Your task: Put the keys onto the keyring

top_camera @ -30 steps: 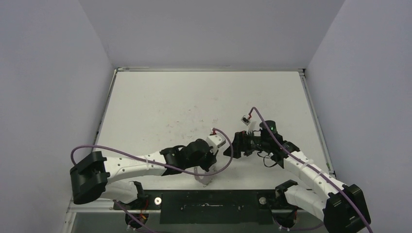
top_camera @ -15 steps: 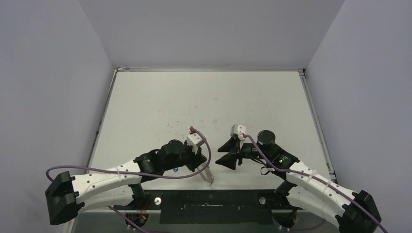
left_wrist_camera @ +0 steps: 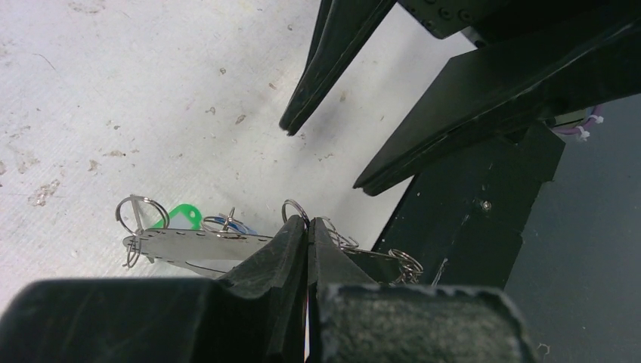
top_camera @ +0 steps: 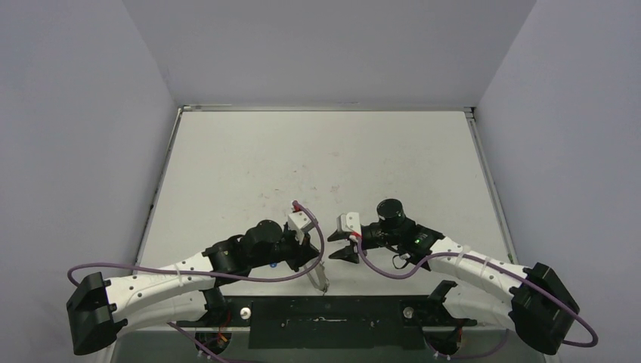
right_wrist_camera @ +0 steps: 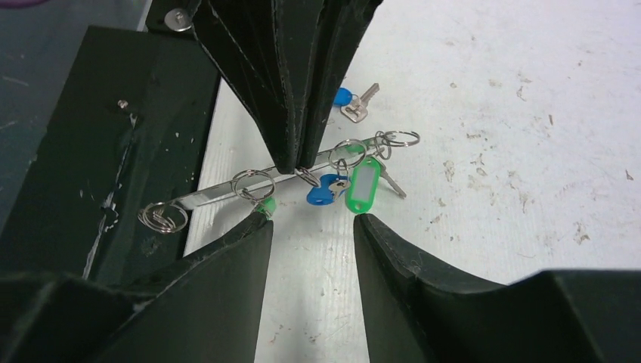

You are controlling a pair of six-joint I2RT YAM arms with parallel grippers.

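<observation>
Over a scuffed white table (right_wrist_camera: 529, 76), the left gripper (right_wrist_camera: 295, 166) is clamping the thin keyring (right_wrist_camera: 219, 193) while the right gripper (right_wrist_camera: 311, 219) is holding its jaws apart beside a blue key (right_wrist_camera: 321, 189).

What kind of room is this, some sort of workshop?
Probably a robotics test bench, not a workshop: a left arm and right arm bolted at the edge of a scuffed white table, boxed in by plain grey walls, with a few keys to work on.
</observation>
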